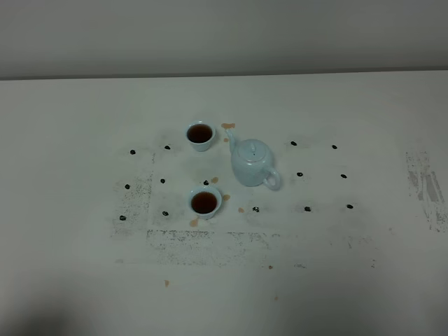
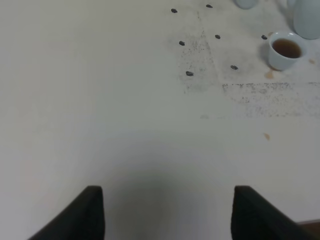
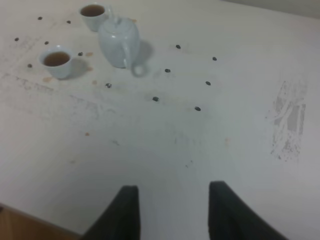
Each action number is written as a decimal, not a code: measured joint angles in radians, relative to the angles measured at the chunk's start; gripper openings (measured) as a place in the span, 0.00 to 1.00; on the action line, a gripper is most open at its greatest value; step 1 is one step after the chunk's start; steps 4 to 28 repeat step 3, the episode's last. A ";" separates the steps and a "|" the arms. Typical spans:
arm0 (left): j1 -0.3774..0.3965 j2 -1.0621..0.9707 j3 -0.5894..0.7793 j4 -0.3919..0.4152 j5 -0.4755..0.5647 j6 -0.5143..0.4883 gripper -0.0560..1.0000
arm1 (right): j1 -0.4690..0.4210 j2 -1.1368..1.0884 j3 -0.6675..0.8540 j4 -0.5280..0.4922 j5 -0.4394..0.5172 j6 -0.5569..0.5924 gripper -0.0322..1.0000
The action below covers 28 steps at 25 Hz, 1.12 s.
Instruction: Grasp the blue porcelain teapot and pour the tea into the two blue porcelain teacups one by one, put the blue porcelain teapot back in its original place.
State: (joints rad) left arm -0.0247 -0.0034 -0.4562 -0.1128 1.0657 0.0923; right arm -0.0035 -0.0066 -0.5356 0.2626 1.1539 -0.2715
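Pale sky-blue glazed porcelain teapot (image 1: 251, 162) with knobbed lid stands upright on the white tabletop (image 1: 70, 140), near centre, spout toward the far cup, loop handle facing front-right. Nothing is touching it.

Two small pale-blue handleless porcelain teacups: far teacup (image 1: 200, 136) just beside the spout, near teacup (image 1: 205, 203) front-left of the pot. Both upright, both hold dark tea, neither touches the pot.

Brownish tea spots (image 1: 228, 127) by the spout and around the near cup. Small dark dot markers (image 1: 299, 174) on the worn surface.

Left gripper (image 2: 167, 212): fingers apart, empty, over bare tabletop well clear of the cups. Right gripper (image 3: 172, 210): fingers apart, empty, well apart from the teapot.
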 joint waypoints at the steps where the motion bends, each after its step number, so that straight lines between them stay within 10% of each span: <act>1: 0.000 0.000 0.000 0.000 0.000 0.000 0.59 | 0.000 0.000 0.000 0.000 0.000 0.000 0.37; 28: 0.000 0.000 0.000 0.000 0.000 0.000 0.59 | 0.000 0.000 0.000 0.000 0.000 0.000 0.37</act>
